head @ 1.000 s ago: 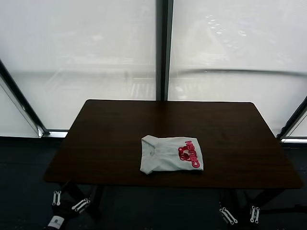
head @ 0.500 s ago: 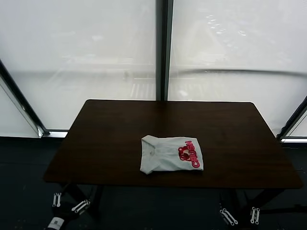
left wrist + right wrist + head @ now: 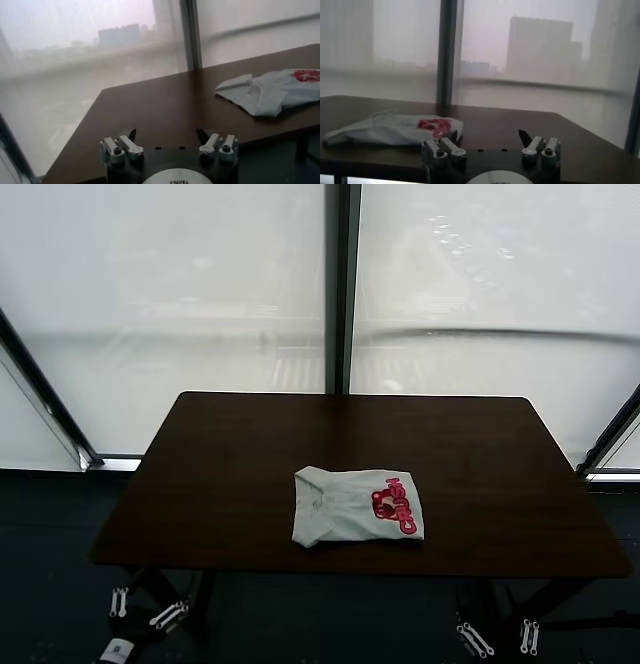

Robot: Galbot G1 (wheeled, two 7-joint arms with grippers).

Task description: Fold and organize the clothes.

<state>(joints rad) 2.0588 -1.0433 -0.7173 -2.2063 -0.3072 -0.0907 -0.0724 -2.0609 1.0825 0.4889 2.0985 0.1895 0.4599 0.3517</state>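
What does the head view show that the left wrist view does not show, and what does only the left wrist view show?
Only the head view shows the whole dark table with all its edges, the right gripper low below the near edge, and the two window panes behind with the dark post between them.

Only the left wrist view shows the left gripper close up, open and empty, held below the table edge, and buildings outside.

Both show the folded white T-shirt lying on the table, its red print facing up, with no gripper touching it.
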